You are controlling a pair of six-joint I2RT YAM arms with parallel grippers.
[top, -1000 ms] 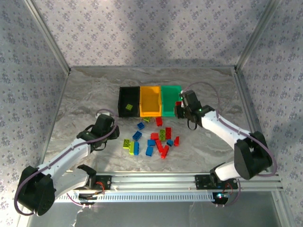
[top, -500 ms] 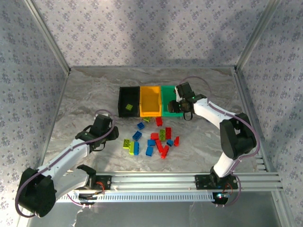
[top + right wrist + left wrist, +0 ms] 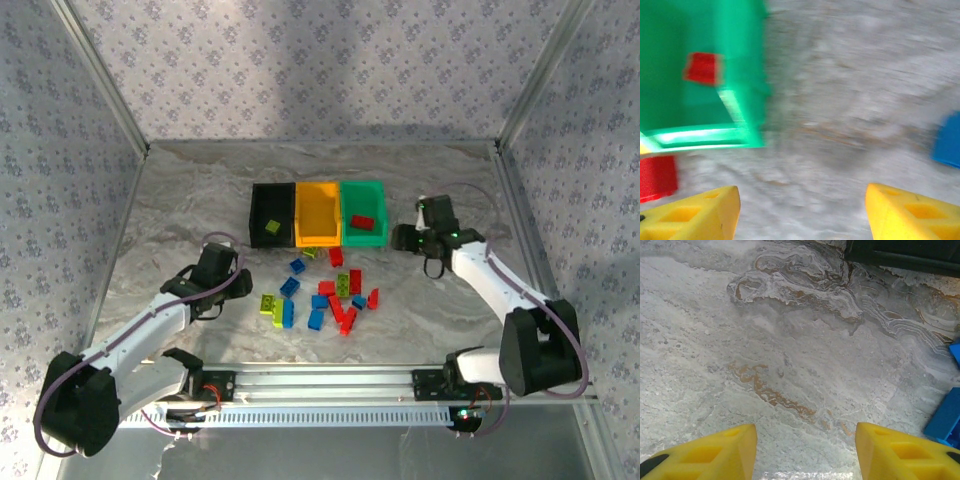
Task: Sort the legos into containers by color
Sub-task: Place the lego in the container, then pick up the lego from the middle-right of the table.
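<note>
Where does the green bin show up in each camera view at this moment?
Top external: the green bin is the rightmost of the three bins, at back centre.
Right wrist: the green bin is at upper left, with its near corner towards the fingers.
Left wrist: the black bin has its edge at top right, with bare table below.
Shared landmark: the red brick lying inside the green bin, seen at upper left by the right wrist.
</note>
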